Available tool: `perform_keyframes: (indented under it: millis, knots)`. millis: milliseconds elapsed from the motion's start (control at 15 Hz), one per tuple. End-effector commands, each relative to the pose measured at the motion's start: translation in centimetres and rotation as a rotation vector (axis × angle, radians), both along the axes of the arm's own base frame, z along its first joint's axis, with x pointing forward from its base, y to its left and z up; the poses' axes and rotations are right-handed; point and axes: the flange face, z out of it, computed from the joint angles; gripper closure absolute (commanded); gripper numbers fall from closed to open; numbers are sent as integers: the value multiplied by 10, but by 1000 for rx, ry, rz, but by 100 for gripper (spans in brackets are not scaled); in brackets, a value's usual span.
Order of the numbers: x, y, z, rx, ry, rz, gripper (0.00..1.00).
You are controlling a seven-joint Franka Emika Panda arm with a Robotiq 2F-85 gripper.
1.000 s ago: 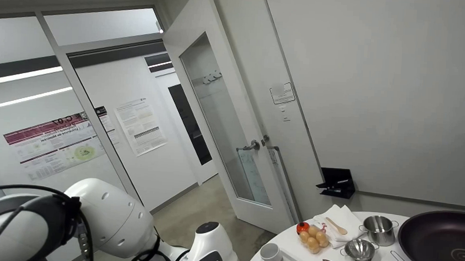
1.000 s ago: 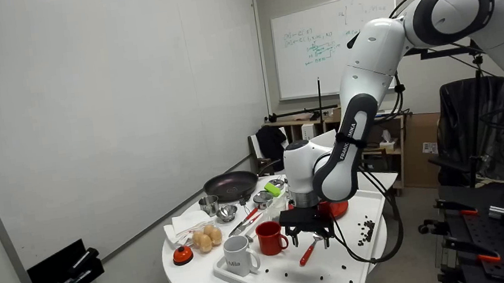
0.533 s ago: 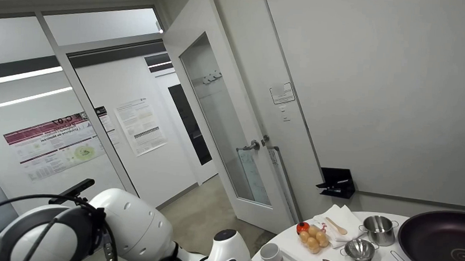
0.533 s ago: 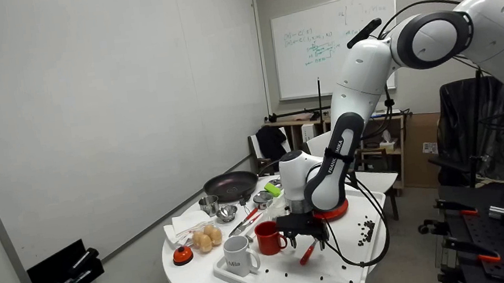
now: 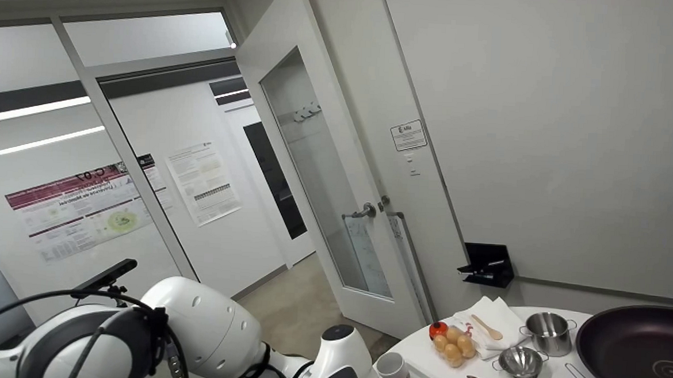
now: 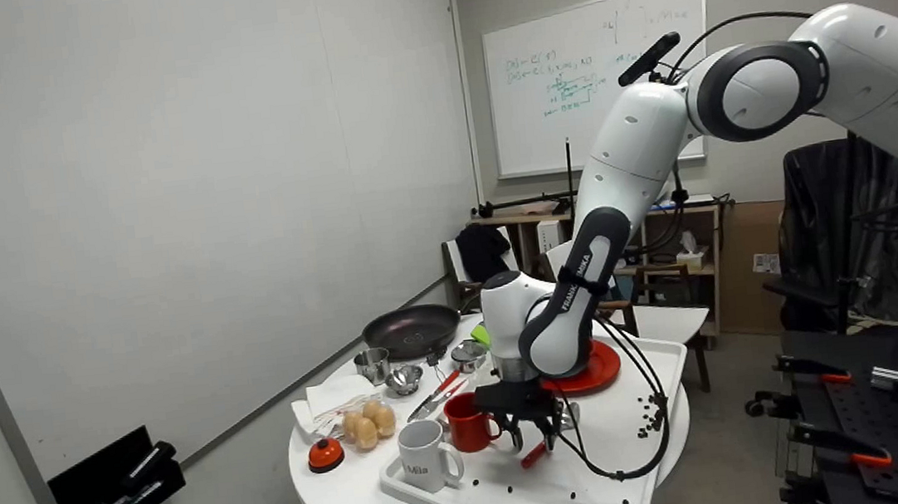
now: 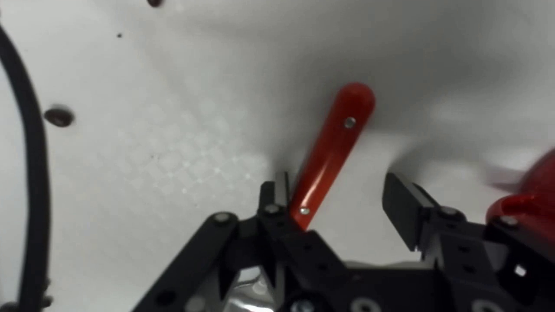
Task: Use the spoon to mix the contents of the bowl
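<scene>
The spoon (image 7: 329, 149) lies on the white tray (image 6: 525, 503), its red handle between the fingers of my gripper (image 7: 335, 177). The gripper stands open, partly closed from its full width. In the wrist view its left finger is right beside the handle, perhaps touching; a wide gap separates the handle from the right finger (image 7: 401, 212). The metal spoon head (image 6: 570, 415) shows past the gripper in an exterior view. Which dish is the task's bowl I cannot tell; a small steel bowl with handles (image 5: 521, 363) sits among the utensils, its inside looking bare.
Close to the gripper's right finger is the red mug (image 6: 464, 427). A grey mug (image 6: 423, 455) shares the tray, as does a red plate (image 6: 599, 368) behind the gripper. Loose dark beans (image 7: 59, 116) are scattered there. Eggs (image 6: 367, 425) and a frying pan (image 6: 411, 331) stand beyond.
The arm has come lower and moved toward the mugs, and the fingers have drawn closer together. The spoon handle and the red mug have both shifted slightly the same way.
</scene>
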Motion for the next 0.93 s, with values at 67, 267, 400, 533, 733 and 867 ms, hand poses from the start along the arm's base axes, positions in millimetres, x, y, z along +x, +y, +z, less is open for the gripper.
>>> perform_keyframes:
  millis: [67,267,400,533,733,867]
  knots:
    - [6,10,1,54,2,4,80]
    - [4,12,1,69,4,1,95]
    - [3,11,2,76,5,-2,92]
    - [3,9,4,85,3,-11,92]
    - [-3,6,23,103,-32,-29,92]
    - [-6,-3,39,96,-75,-53,92]
